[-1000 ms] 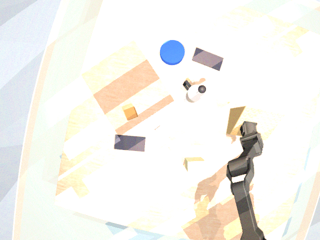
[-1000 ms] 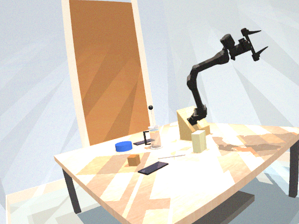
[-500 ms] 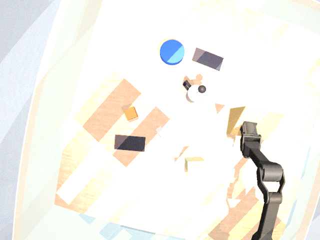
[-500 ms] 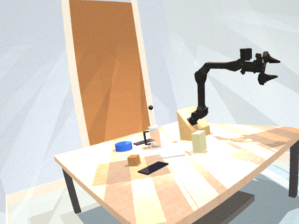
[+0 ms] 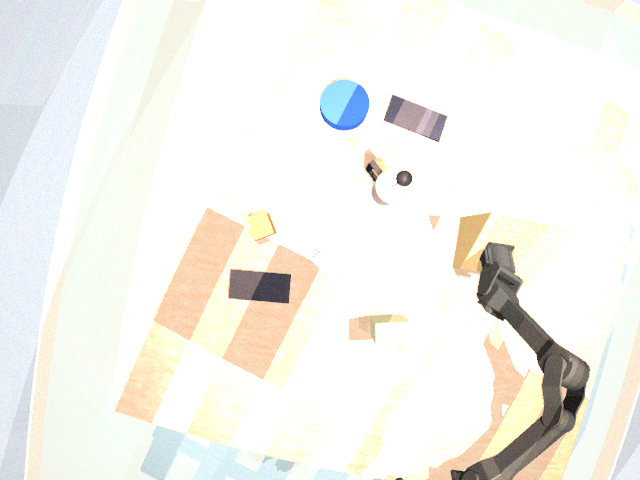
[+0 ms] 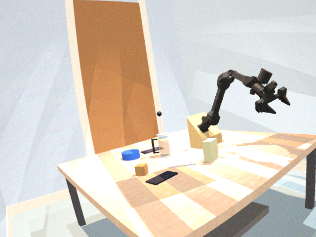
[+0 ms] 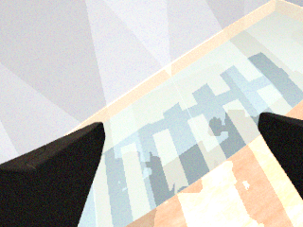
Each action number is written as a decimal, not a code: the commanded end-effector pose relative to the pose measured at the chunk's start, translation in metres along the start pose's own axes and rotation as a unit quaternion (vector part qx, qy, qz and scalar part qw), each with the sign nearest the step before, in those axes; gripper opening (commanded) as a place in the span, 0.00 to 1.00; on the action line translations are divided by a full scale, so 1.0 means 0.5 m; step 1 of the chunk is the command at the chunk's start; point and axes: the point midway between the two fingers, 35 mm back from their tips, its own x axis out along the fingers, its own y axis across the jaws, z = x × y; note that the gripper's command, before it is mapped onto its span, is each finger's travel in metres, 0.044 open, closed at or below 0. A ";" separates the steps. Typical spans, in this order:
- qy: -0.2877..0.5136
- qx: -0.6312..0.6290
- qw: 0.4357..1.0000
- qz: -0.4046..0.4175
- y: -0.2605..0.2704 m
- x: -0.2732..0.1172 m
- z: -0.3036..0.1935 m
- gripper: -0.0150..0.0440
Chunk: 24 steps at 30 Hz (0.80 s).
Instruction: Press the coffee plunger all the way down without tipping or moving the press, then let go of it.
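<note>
The coffee press (image 5: 388, 190) (image 6: 164, 147) stands upright on the table, a clear glass body with a black handle (image 5: 373, 170) (image 6: 153, 145) at its side. Its plunger knob (image 5: 404, 178) (image 6: 159, 113), a black ball on a thin rod, stands high above the lid. My gripper (image 6: 282, 109) (image 7: 182, 125) is open and empty. It hangs in the air at the right of the exterior view, far from the press and above the level of the table. The wrist view shows floor, wall and a table edge between the fingers, not the press.
A blue round tin (image 5: 344, 104) (image 6: 130, 154) and a dark slab (image 5: 415, 118) lie near the press. A wooden wedge block (image 5: 469, 240) (image 6: 194, 135) stands by the arm's base. A pale green block (image 6: 210, 149), an orange cube (image 5: 260, 225) (image 6: 141, 169) and another dark slab (image 5: 259, 286) (image 6: 162, 177) are on the table.
</note>
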 end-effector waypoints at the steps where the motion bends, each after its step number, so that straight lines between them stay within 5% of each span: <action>1: 0.011 -0.043 0.997 -0.061 -0.092 0.009 -0.006 1.00; 12: 0.065 -0.104 0.952 -0.280 -0.448 -0.069 0.005 1.00; 24: 0.115 -0.051 0.877 -0.465 -0.752 -0.348 0.011 1.00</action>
